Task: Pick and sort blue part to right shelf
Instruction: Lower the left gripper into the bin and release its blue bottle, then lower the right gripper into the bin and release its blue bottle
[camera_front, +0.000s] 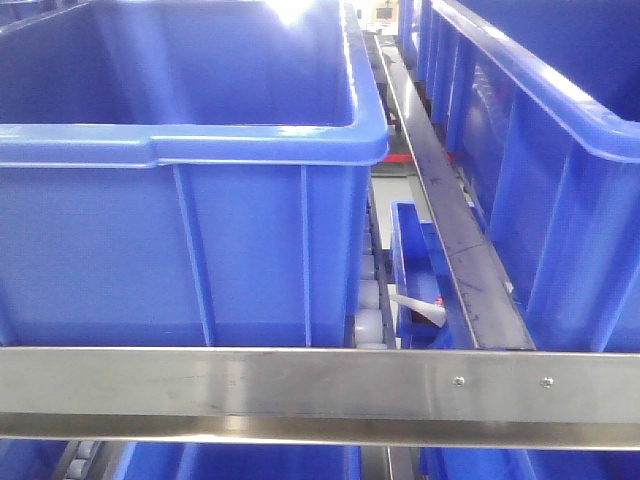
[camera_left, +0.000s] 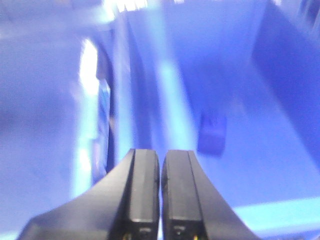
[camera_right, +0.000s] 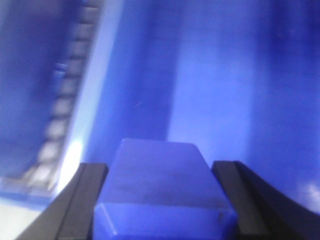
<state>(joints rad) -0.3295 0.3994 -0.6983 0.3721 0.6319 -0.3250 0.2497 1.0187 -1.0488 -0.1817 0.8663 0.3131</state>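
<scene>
Your right gripper (camera_right: 160, 200) clamps a smooth blue part (camera_right: 160, 185), a flat-topped block with rounded corners, between both fingers, blurred blue crate wall beyond. Your left gripper (camera_left: 160, 200) is closed on nothing. Farther off, the right shelf (camera_front: 320, 385) shows its steel rail

A steel front rail (camera_front: 320, 385) with two small screws (camera_front: 459, 381) spans the near edge. Behind it sit a large blue crate (camera_front: 180, 230) left, another (camera_front: 560, 170) right, white rollers (camera_front: 367, 300) between.
</scene>
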